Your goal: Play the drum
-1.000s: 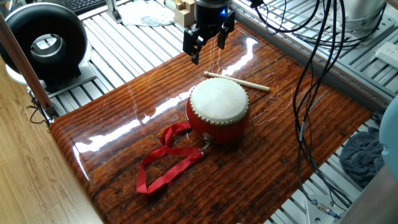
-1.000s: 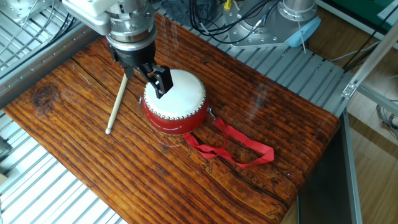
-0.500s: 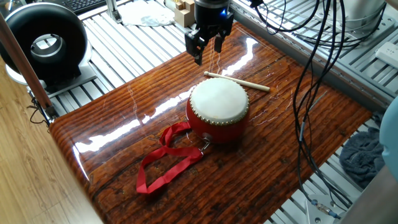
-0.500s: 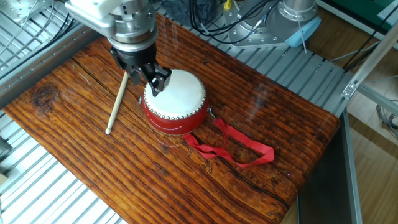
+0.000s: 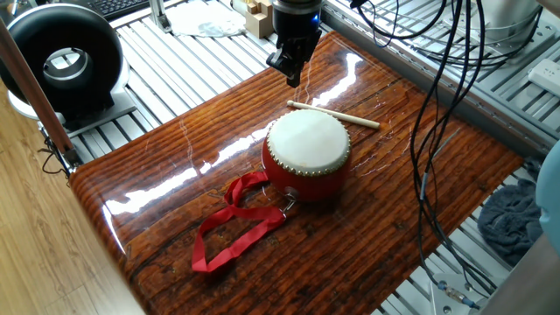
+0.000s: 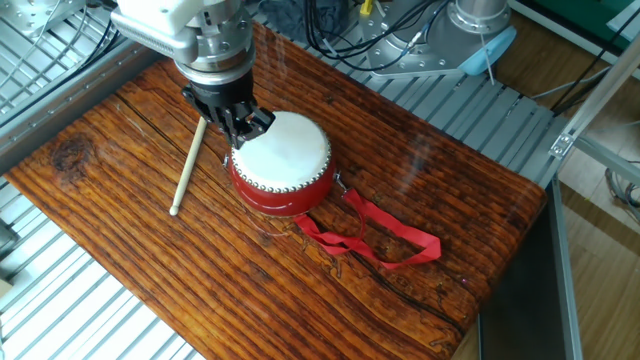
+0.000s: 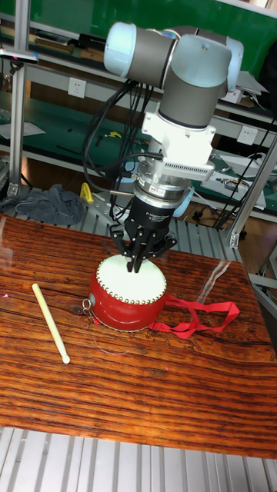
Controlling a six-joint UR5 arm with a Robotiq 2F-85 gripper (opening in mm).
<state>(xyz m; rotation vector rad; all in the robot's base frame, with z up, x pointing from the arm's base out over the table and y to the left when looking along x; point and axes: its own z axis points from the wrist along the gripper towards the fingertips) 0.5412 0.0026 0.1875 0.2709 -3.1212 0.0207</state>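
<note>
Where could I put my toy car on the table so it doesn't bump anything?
The bare wood at the table corner in front of the stick, or the far end past the ribbon. It's crowded around the drum, where the claw hangs.

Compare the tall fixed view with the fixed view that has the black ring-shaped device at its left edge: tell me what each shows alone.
Only the tall view: the arm's grey and blue joints above the gripper. Only the other: the black ring-shaped device and wooden blocks. Both: the drum, its red ribbon, the stick lying on the table, and the gripper shut and empty.
</note>
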